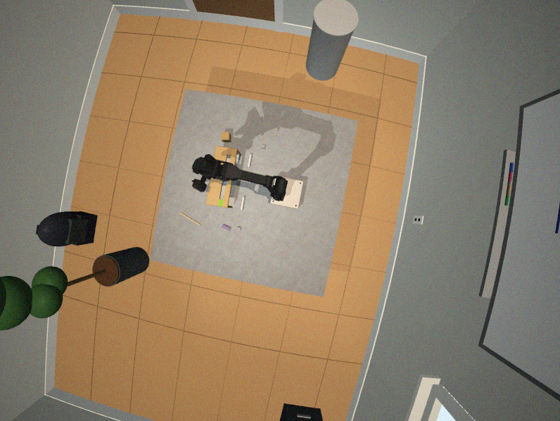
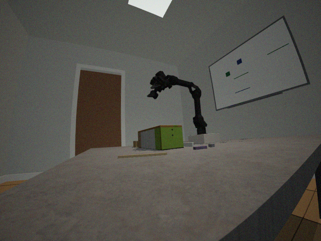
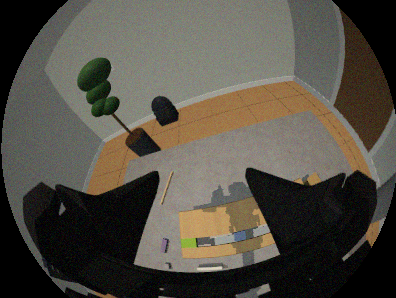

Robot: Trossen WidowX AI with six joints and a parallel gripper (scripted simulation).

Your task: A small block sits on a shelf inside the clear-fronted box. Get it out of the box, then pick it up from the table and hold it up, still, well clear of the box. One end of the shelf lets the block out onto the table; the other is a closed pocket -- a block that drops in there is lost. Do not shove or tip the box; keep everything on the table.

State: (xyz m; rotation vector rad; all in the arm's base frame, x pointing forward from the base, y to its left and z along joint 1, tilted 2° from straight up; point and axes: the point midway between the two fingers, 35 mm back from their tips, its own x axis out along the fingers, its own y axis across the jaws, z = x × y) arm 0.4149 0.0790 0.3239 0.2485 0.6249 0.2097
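Observation:
The box (image 1: 212, 197) (image 2: 172, 140) (image 3: 192, 222) stands on the table, with a tan top and a green end (image 1: 221, 203) (image 3: 188, 243). A long slot runs along its top. In the wrist view a blue patch (image 3: 240, 235) shows in the slot near mid-length; it may be the block, but its exact place on the shelf is unclear. My gripper (image 1: 193, 175) (image 2: 149, 91) (image 3: 203, 174) is open and empty, high above the box and on its far side from the arm's base. In the top view the arm covers the middle of the box.
A tan stick (image 1: 190, 218) (image 2: 142, 155) (image 3: 167, 188) and a purple block (image 1: 226, 227) (image 2: 200, 147) (image 3: 164, 245) lie beyond the green end. A tan cube (image 1: 226, 136) is past the other end. White bars (image 1: 250, 160) (image 1: 243, 202) lie between box and arm base (image 1: 294, 192).

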